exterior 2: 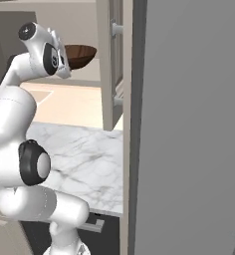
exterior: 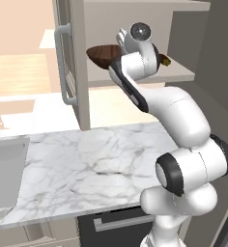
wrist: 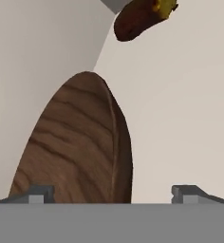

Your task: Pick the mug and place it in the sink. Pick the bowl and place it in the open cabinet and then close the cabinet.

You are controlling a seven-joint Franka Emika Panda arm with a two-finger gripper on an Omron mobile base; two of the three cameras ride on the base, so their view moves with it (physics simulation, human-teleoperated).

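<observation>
Bowl: I see the bowl (wrist: 80, 147), wide, shallow, dark-brown wood with clear streaked grain, rim edge thin and curved.
Bowl place: it sits on the cabinet's inner shelf (exterior: 178, 75), at the arm's 12 o'clock.
Fingers: my gripper (wrist: 113, 192) has its fingers apart, one tip either side of the bowl's edge; contact I cannot tell.
Cabinet: the beige paneled cabinet (exterior: 70, 58) door stands open, long silver bar handle (exterior: 63, 65).
Lump: a small dark-brown lump (wrist: 137, 19) lies to the right of the bowl.
Table: white veined marble table (exterior: 92, 169); grey sink (exterior: 7, 169) at its 9 o'clock.
</observation>
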